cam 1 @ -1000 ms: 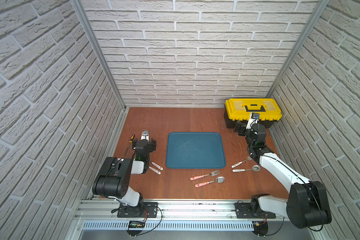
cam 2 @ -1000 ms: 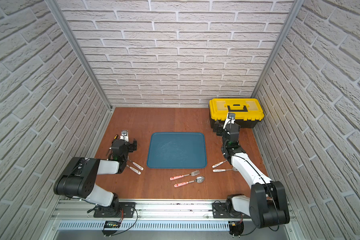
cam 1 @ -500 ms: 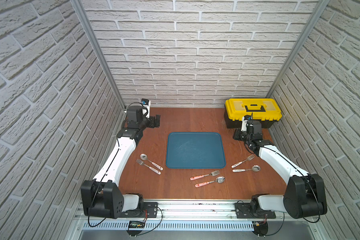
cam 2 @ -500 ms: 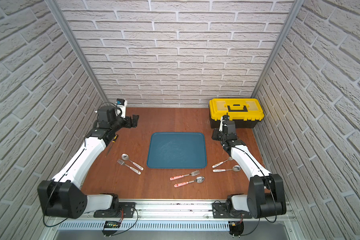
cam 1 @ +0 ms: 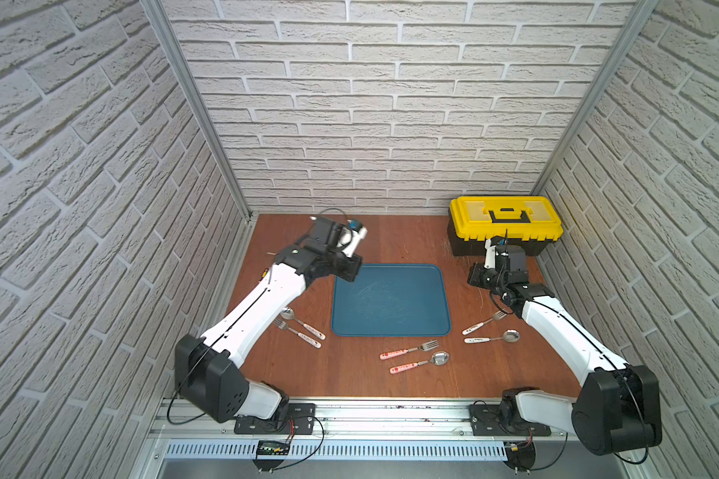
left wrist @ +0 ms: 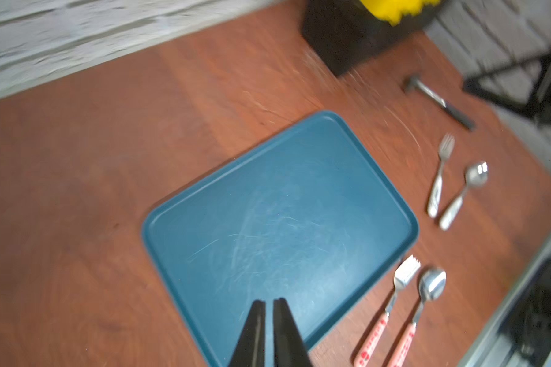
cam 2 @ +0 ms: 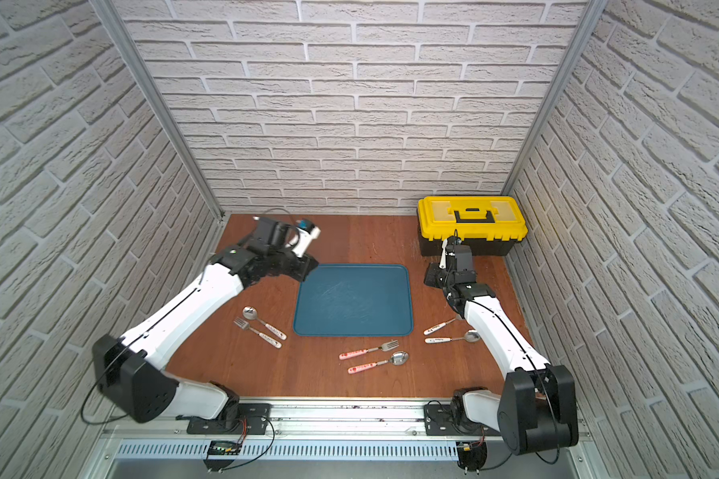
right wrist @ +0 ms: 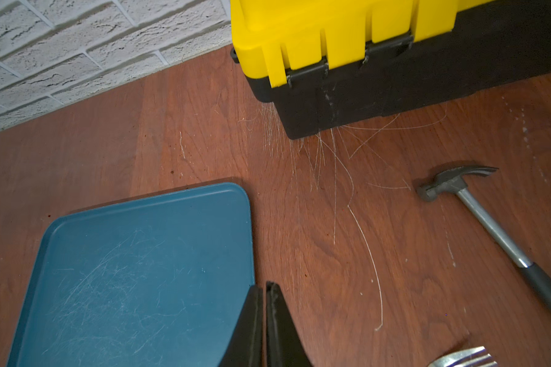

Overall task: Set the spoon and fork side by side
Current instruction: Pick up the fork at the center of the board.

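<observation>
Left gripper point(left wrist: 269, 306): jaws pressed together, nothing between them. It hovers over the 10 o'clock corner of the teal rectangular plastic tray point(cam 1: 391, 298).
Right gripper point(right wrist: 264, 287): jaws together too, empty. It hovers over the brown wooden table point(cam 1: 349, 381), just off the tray's edge at 2 o'clock.

Cutlery all lies flat on the table, outside the tray, well apart from both grippers:
- 6 o'clock of tray: pink-handled steel fork point(cam 1: 409, 350) and pink-handled steel spoon point(cam 1: 420, 363). Parallel, just beside each other, not touching. Fork is on the 12 o'clock side. Heads point to 2 o'clock, handles to 8.
- 8 o'clock of tray: white-handled steel spoon A point(cam 1: 302, 322) and white-handled steel fork A point(cam 1: 297, 333). Parallel, just beside each other. Spoon is on the 12 o'clock side. Heads point to 10 o'clock, handles to 4.
- 4 o'clock of tray: white-handled steel fork B point(cam 1: 483, 323) and white-handled steel spoon B point(cam 1: 492, 338). Handle ends are near each other and the heads splay apart, with the fork head to 2 o'clock and the spoon head to 3. Fork is on the 12 o'clock side.

Yellow-lidded black plastic toolbox point(cam 1: 505, 224) sits at 1 o'clock of the tray, lid down.
Steel claw hammer with black grip point(right wrist: 477, 206) lies flat between the toolbox and fork B. It shows only in the wrist views.
</observation>
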`<state>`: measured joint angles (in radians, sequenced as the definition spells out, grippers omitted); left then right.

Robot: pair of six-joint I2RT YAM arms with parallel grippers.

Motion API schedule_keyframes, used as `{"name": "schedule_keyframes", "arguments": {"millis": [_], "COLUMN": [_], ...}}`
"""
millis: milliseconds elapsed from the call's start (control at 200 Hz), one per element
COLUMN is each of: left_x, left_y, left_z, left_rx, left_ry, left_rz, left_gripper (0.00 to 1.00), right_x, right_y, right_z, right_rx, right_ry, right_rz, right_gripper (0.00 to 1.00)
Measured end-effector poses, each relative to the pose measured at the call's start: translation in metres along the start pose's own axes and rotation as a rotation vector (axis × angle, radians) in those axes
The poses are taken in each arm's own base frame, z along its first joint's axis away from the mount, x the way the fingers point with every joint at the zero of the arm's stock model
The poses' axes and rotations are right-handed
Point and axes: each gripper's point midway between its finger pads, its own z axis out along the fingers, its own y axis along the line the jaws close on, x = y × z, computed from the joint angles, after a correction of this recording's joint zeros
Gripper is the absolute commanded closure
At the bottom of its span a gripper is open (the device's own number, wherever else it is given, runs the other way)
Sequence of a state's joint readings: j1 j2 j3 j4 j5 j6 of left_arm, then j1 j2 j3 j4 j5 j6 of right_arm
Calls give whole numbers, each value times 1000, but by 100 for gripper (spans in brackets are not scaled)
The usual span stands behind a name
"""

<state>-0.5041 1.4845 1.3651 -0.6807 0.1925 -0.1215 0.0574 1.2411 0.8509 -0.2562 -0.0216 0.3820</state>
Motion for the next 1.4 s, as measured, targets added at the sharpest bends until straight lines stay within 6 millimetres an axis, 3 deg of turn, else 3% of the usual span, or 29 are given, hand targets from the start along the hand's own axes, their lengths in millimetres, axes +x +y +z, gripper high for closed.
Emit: {"name": "schedule_keyframes", "arguments": {"millis": [110, 215, 305, 430, 630, 695, 915, 1170, 1400], "left_x": [39, 84, 106, 116, 132, 140, 176, 173, 184], "left_y": [-58, -79, -79, -87, -118, -124, -112, -123, -123], "left_z": [48, 69, 70, 69, 70, 72, 80, 87, 88], "left_rx": [22, 36, 29, 61, 98, 100, 18, 15, 42], "left_ry": [201, 380, 480, 530, 554, 563, 597, 536, 549], "left_rz": [223, 358, 396, 414, 498, 500, 434, 443, 452], "left_gripper": [100, 100, 76, 63, 64, 68, 65, 65, 68], "right_x": [6, 11, 15, 20, 21, 21, 21, 23, 25], "right_y": [-3, -5, -7, -9, -9, -9, -9, -10, -11], "right_z": [-6, -9, -9, -8, -8, -8, -8, -7, -6], "right_rx": [6, 11, 16, 20, 22, 23, 23, 24, 26], "right_ry": [3, 11, 17, 28, 34, 34, 34, 37, 42], "right_rz": [0, 0, -1, -1, -4, -4, -4, -3, -3], "right_gripper": [86, 86, 84, 84, 84, 84, 85, 85, 86]}}
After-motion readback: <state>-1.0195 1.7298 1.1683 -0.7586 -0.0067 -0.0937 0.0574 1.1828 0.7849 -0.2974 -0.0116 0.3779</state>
